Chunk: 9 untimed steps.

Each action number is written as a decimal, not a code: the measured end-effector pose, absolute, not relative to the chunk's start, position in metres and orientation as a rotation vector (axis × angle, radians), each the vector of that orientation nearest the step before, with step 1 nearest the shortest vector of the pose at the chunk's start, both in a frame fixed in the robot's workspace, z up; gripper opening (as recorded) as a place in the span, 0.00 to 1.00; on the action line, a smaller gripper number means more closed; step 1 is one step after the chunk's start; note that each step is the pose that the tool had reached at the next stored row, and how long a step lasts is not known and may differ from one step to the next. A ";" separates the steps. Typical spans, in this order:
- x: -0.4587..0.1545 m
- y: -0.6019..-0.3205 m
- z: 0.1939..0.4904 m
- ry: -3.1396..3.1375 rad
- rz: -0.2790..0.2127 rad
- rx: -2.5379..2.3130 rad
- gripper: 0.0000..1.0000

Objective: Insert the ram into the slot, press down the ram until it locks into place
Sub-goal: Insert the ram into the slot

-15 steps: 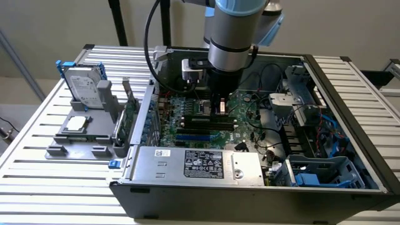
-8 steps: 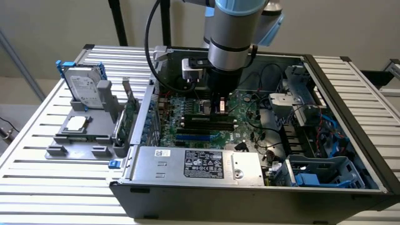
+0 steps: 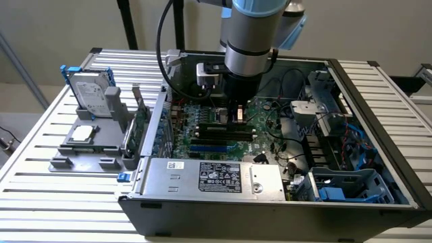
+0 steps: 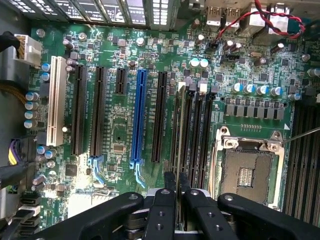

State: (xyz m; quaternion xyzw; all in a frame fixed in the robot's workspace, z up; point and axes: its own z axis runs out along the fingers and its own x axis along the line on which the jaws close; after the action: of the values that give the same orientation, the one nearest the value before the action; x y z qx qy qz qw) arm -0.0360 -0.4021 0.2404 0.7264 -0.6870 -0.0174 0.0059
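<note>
End effector (image 4: pixel 177 175) — black, angular — hangs above long, narrow black plastic slot (image 4: pixel 178 125).

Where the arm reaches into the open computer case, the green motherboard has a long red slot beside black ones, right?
No: that slot is blue, not red, as the wrist view shows. The arm does reach into the open computer case, over a green motherboard with black slots.

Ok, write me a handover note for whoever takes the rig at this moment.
Tool: shut on the ram, held edge-on inside the open case.
The slot: in line under the tool, in the black bank beside the processor socket.
Done: ram picked up and brought over the motherboard.
Left: seating and locking; end clips not visibly closed on it.
</note>
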 end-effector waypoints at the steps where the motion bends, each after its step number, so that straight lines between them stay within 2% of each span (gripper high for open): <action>1: -0.036 -0.402 0.240 -2.150 -0.054 2.273 0.14; 9: -0.036 -0.402 0.237 -2.151 -0.054 2.274 0.14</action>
State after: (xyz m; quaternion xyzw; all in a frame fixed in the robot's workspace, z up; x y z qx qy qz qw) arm -0.0356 -0.4021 0.2365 0.7264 -0.6870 -0.0172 0.0057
